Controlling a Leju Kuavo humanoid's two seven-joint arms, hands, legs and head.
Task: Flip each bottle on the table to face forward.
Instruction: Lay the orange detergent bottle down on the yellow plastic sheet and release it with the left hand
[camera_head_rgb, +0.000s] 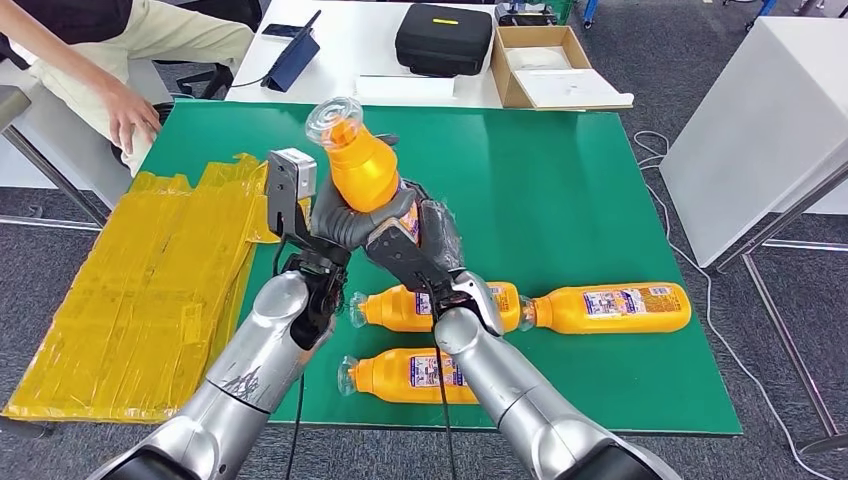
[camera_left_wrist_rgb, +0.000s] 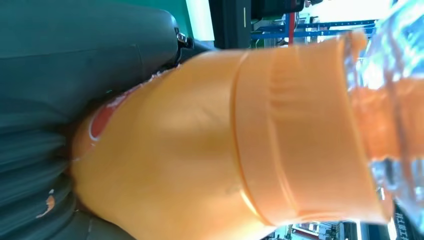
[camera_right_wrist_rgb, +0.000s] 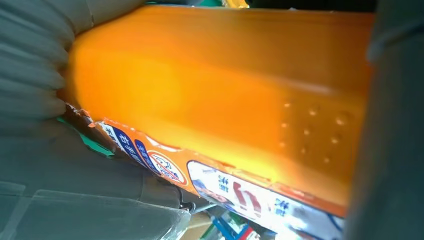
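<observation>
An orange plastic bottle (camera_head_rgb: 362, 168) with a clear ribbed cap is held above the green table (camera_head_rgb: 560, 180), tilted cap-up and away from the robot — glossy, smooth-shouldered, its lower flank dimpled in the right wrist view. Its paper label carries blue and red print too blurred to read. The left hand (camera_head_rgb: 340, 215) and right hand (camera_head_rgb: 415, 232) both clamp its body, grey fingers wrapped around the label. Three matching bottles (camera_head_rgb: 610, 307) lie flat on the table nearer the robot than the held one. Crumpled yellow sheeting (camera_head_rgb: 150, 290) drapes the table's left edge.
</observation>
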